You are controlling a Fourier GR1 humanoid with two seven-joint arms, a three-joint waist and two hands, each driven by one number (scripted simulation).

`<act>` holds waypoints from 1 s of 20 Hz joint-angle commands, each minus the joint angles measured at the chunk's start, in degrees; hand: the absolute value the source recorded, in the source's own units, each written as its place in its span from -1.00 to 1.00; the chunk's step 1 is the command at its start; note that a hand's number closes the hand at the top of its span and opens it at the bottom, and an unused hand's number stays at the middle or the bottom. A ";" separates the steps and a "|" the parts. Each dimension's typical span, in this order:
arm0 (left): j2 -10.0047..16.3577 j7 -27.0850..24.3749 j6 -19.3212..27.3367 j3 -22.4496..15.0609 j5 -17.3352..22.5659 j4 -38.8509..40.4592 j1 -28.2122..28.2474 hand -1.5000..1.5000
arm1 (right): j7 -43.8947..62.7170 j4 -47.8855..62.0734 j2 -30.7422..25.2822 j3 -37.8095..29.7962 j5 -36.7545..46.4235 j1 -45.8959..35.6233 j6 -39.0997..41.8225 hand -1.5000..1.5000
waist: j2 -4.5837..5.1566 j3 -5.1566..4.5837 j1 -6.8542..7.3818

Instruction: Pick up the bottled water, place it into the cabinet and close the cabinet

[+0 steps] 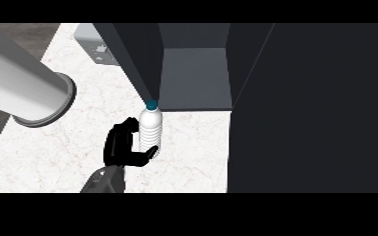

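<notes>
- The left hand (118,146) is gripping the bottled water (151,130). The fingers are curling round its far side and the thumb is hooking in under its lower part, so the hand is closed on the bottle.
- The bottle is looking solid white, with ribbed rings running down the body and a small teal cap (151,104) on top. I'm not spotting any label.
- The cap end is pointing away from the robot, toward the cabinet (196,77). Can't really tell if the bottle is sitting on the tabletop (66,135) or hanging a bit above it.
- The bottle is showing over the white marbled tabletop, well in from its left edge. It's sitting just outside the cabinet's open front, and the cap is lining up right at the tip of the dark cabinet door (136,60), which is swinging out on the left.
- The cabinet is standing open, dark outside, with a bare grey floor showing inside.
- A fat grey cylinder (29,92) with a rim is poking in over the tabletop's left edge. No clue what it is.
</notes>
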 commanded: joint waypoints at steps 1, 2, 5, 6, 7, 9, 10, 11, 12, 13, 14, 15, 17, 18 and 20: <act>-0.35 5.49 3.51 -7.09 6.45 -5.06 -0.74 1.00 | 5.64 -9.09 0.39 2.72 -2.64 3.37 -1.13 -1.00 | 0.02 -0.08 -0.17; -0.35 6.75 6.56 -11.02 9.47 -7.28 -1.67 1.00 | 5.04 -4.08 0.46 0.88 -2.68 -2.24 -1.74 -1.00 | 0.11 -0.05 0.14; -0.36 11.45 11.55 -12.38 9.58 -14.17 -2.60 1.00 | 4.27 -7.78 0.26 0.49 -4.68 2.26 -0.77 -1.00 | -0.03 -0.03 -0.10; -0.36 13.15 12.78 -12.65 8.56 -17.89 -0.43 1.00 | 3.08 -5.63 2.68 3.69 -0.91 0.64 -2.14 -1.00 | -0.07 -0.02 0.43; -0.36 14.67 17.53 -15.89 9.34 -20.02 -1.47 1.00 | 4.17 -5.23 0.43 1.14 -3.55 0.61 -0.84 -1.00 | -0.06 0.00 0.34; -0.36 11.48 23.68 -21.31 9.37 -18.72 -3.65 1.00 | 5.59 -2.76 0.97 1.17 -2.75 -3.96 -2.01 -1.00 | 0.32 -0.07 -0.04; -0.36 15.53 25.44 -18.51 7.72 -20.65 -6.58 1.00 | 2.04 -3.08 0.85 0.04 -3.88 0.30 -0.41 -1.00 | 0.05 -0.01 -0.42; -0.36 14.95 25.81 -21.80 7.95 -21.75 -4.21 1.00 | 2.65 -4.59 0.27 -0.89 -4.57 0.27 -0.10 -1.00 | 0.12 -0.04 -0.32; -0.36 16.90 26.61 -20.65 6.22 -22.68 -6.59 1.00 | 4.29 -5.60 1.18 0.89 -4.12 -0.73 -1.20 -1.00 | 0.17 -0.04 -0.02; -0.36 19.99 30.07 -22.05 8.12 -24.25 -9.02 1.00 | 3.81 -5.14 0.38 -0.55 -4.36 -0.44 -0.57 -1.00 | 0.15 -0.04 -0.30; -0.36 17.47 32.67 -26.26 10.97 -23.06 -9.07 1.00 | 2.75 -2.64 2.08 1.53 -1.73 -1.70 -1.28 -1.00 | 0.28 -0.08 -0.78; -0.36 15.58 36.44 -27.89 13.09 -21.64 -10.46 1.00 | 1.73 -2.38 -0.06 -1.82 -4.41 -1.85 0.74 -1.00 | 0.35 -0.08 -1.21; -0.37 22.48 38.63 -27.85 13.26 -22.94 -15.83 1.00 | 3.38 0.95 0.43 -3.82 -5.06 -6.84 -0.86 -1.00 | 0.48 -0.04 -0.52; -0.37 24.58 40.48 -27.67 11.15 -25.69 -14.95 1.00 | 1.07 -1.30 0.70 -4.17 -5.37 -2.28 0.24 -1.00 | 0.18 -0.02 -0.55; -0.37 24.49 40.51 -26.27 10.59 -17.98 -21.59 1.00 | 1.23 -2.64 0.66 -3.08 -4.98 -0.66 0.96 -1.00 | 0.38 -0.05 -1.50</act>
